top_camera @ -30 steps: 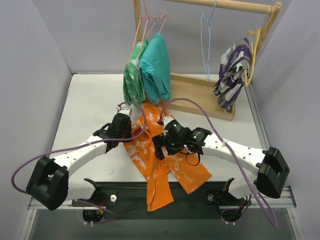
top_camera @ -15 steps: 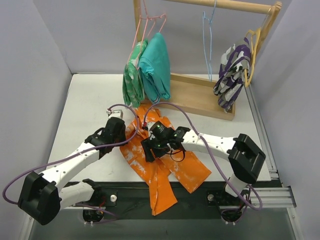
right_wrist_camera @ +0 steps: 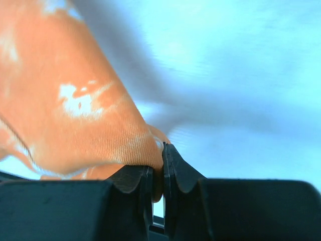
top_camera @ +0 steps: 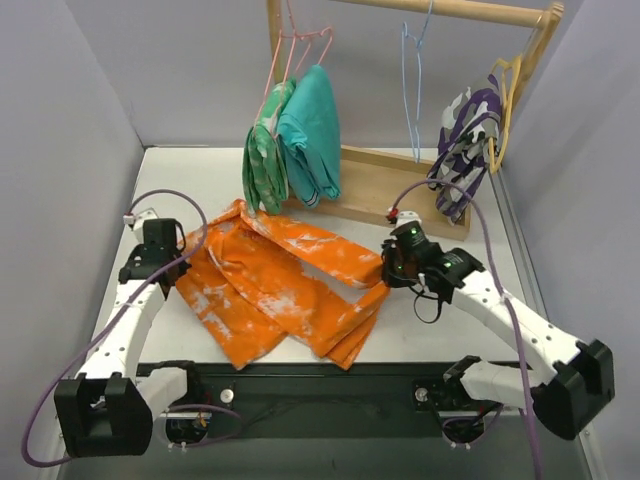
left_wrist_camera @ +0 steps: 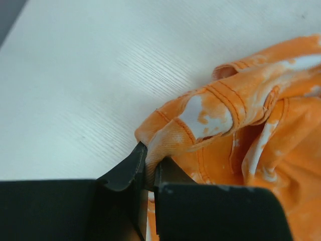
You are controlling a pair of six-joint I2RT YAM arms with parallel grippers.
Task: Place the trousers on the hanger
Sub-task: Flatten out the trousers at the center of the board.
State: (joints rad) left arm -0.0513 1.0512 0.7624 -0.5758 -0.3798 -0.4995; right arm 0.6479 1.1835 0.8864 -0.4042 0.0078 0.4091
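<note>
I have both ends of the trousers [top_camera: 280,290] in hand, and that is about all that is done so far. The left gripper [left_wrist_camera: 149,160] is clenched on a stitched edge of the orange cloth, with a bunched corner standing up out of its jaws. The right gripper [right_wrist_camera: 163,150] is pinched tight on a fold at the other end, the cloth draping away from its fingertips.

The garment is over the table [top_camera: 180,190] in front of the wooden rack [top_camera: 400,190]. It spreads in loose overlapping folds from well left of the rack's left post to a spot in front of the middle of its base board. The far edge of the cloth comes close to the foot of the rack, near the hanging teal garment [top_camera: 310,130].

The light-blue hanger [top_camera: 410,90] hangs bare from the rack's top rail, between the teal garment and the purple-and-white garment [top_camera: 462,150] at the rack's right end. No part of the trousers touches it.

I judge the task to be at an early stage: the cloth is grasped and pulled out wide, with both held ends lifted off the table. What is left is to raise it towards the rail, feed or drape it over the hanger's lower bar, and let go with the trousers balanced there.
</note>
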